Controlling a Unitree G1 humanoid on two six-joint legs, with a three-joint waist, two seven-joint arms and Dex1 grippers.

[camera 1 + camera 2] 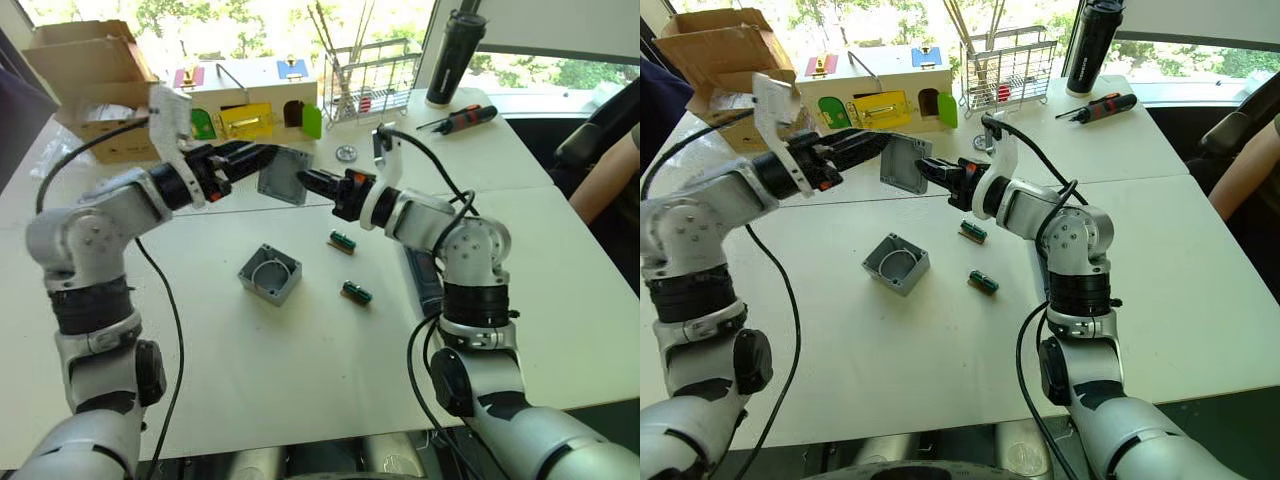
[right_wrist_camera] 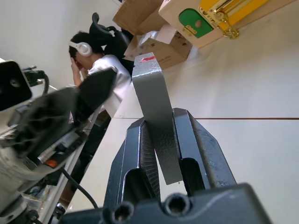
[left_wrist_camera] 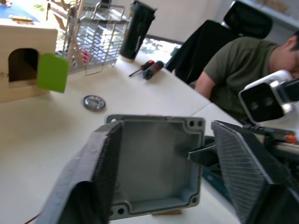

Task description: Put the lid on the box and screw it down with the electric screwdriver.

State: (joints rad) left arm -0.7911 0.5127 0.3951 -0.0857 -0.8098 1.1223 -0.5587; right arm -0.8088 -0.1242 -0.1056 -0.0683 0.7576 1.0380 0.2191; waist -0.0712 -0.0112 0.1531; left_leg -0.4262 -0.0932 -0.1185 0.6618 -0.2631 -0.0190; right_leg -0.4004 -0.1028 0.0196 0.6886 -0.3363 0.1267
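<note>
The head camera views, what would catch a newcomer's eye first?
The grey lid held in the air above the table's middle, pinched by the right end effector, with the left end effector open around its other side. Below it, the open grey box sits on the white table.

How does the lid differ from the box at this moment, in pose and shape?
The lid is off the table, standing on edge, clamped in the right gripper; the box rests on the table, open side up. The lid is a shallow plate; the box is deeper, with taller walls. Both are grey and square.
</note>
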